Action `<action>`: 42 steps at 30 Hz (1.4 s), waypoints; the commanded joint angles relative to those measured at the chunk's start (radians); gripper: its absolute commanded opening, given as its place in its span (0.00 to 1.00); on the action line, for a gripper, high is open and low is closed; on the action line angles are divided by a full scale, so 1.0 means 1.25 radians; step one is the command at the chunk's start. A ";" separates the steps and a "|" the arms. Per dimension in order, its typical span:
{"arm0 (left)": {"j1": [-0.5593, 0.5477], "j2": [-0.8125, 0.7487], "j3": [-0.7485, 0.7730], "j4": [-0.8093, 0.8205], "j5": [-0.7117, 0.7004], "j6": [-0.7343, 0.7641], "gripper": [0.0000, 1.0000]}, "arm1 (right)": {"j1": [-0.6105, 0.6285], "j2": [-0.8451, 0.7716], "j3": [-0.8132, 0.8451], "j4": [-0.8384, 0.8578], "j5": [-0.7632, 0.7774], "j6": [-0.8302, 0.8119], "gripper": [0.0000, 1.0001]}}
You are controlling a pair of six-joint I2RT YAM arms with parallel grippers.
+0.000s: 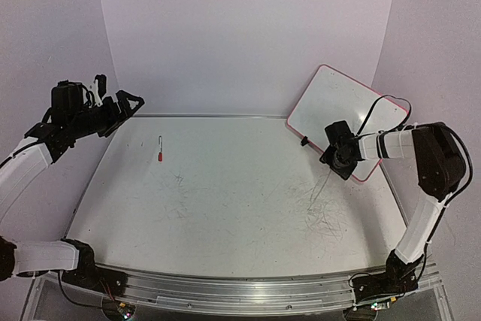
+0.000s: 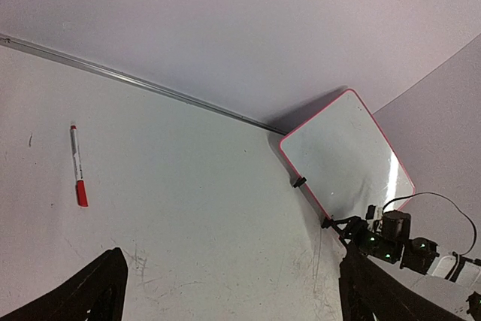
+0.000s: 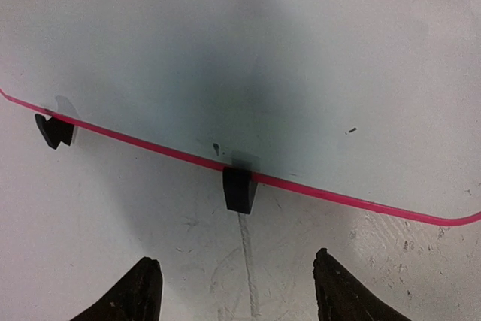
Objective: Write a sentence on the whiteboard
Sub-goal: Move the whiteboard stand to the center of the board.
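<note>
Top external: the whiteboard (image 1: 331, 103) stands tilted at right of centre, lower rim on the table (image 1: 225, 201). The right gripper (image 3: 234, 264) hovers at that rim, jaws apart, empty. The left gripper (image 1: 124, 110), upper left, gapes wide, empty. A pen (image 1: 160, 148) lies left of centre.

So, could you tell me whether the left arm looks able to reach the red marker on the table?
Probably yes: the marker lies alone on bare table, and the left gripper hangs open on that side with nothing between them.
</note>
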 commanded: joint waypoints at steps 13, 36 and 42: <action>-0.003 -0.055 -0.014 0.000 -0.011 -0.012 0.99 | -0.006 0.159 0.097 0.021 0.109 0.053 0.67; -0.004 -0.067 -0.006 -0.019 -0.009 -0.009 0.99 | -0.022 0.200 0.164 0.021 0.123 0.061 0.34; -0.003 -0.062 -0.007 -0.024 -0.013 0.002 0.99 | -0.018 0.188 0.151 0.022 0.105 0.041 0.19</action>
